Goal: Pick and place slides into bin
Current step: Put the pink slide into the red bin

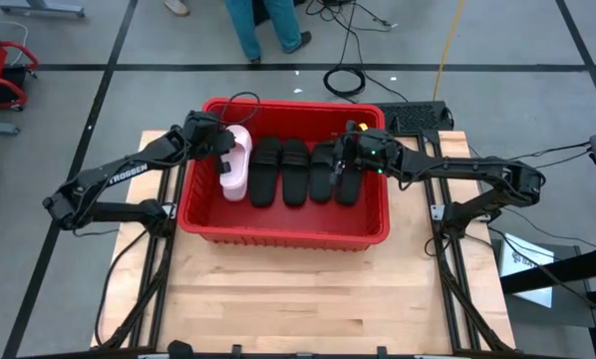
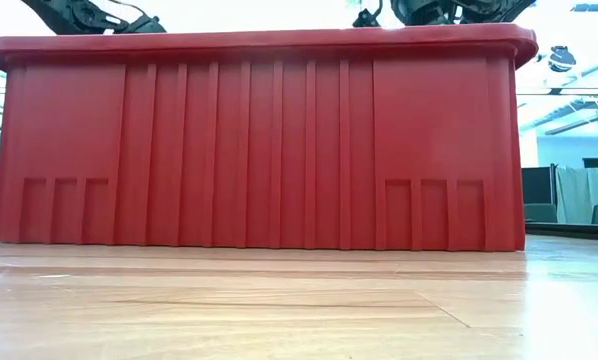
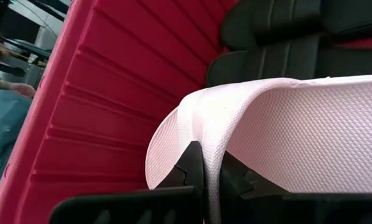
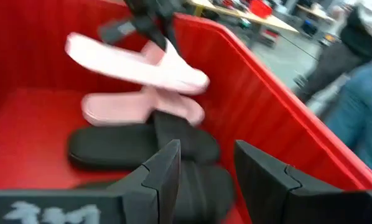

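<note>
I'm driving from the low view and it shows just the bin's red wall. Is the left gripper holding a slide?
Observer: Yes. The left gripper is shut on a pink slide, held above the left end of the bin.
Operator: What's under it?
Observer: The other pink slide, lying on the bin floor.
Operator: And the right gripper?
Observer: The right gripper is open and empty, over four black slides lying in the bin.
</note>
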